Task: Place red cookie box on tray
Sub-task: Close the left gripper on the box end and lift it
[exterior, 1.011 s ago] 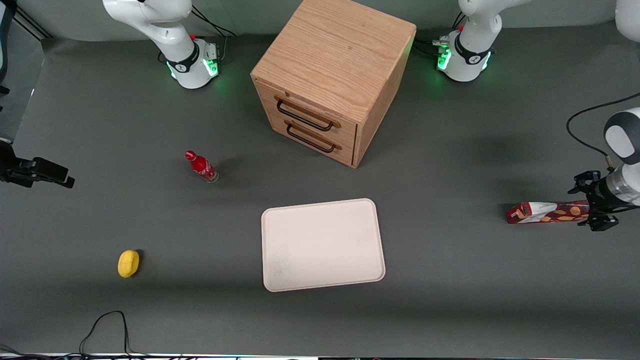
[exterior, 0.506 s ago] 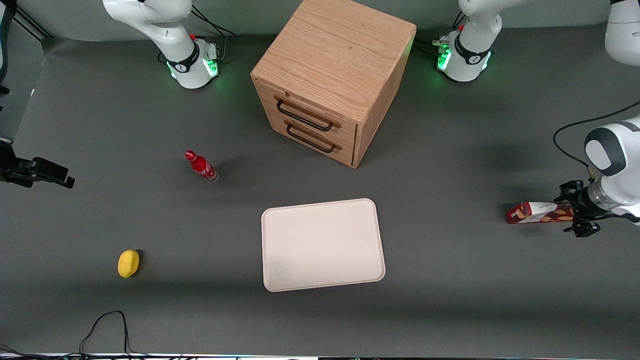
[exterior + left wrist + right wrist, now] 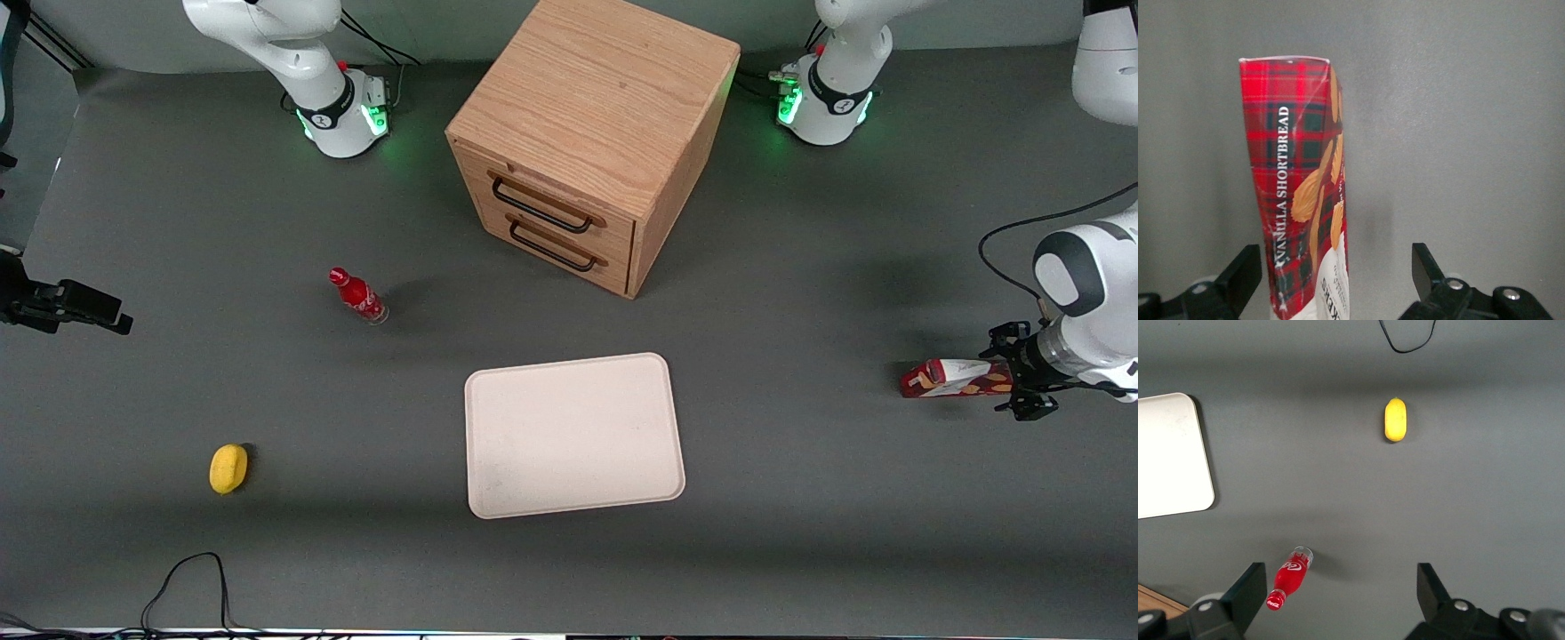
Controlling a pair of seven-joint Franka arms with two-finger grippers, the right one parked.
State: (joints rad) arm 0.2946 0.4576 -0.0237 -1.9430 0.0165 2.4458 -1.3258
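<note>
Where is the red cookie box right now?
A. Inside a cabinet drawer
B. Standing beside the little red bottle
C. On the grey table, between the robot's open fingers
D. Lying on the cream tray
C: the red cookie box lies on the table toward the working arm's end, the open gripper straddling it, well apart from the tray.

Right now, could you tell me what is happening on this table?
The left arm's gripper is down at the red cookie box, which lies on the table toward the working arm's end. In the wrist view its fingers are open, straddling the box without clamping it. The tray sits bare mid-table, in front of the wooden drawer cabinet.
</note>
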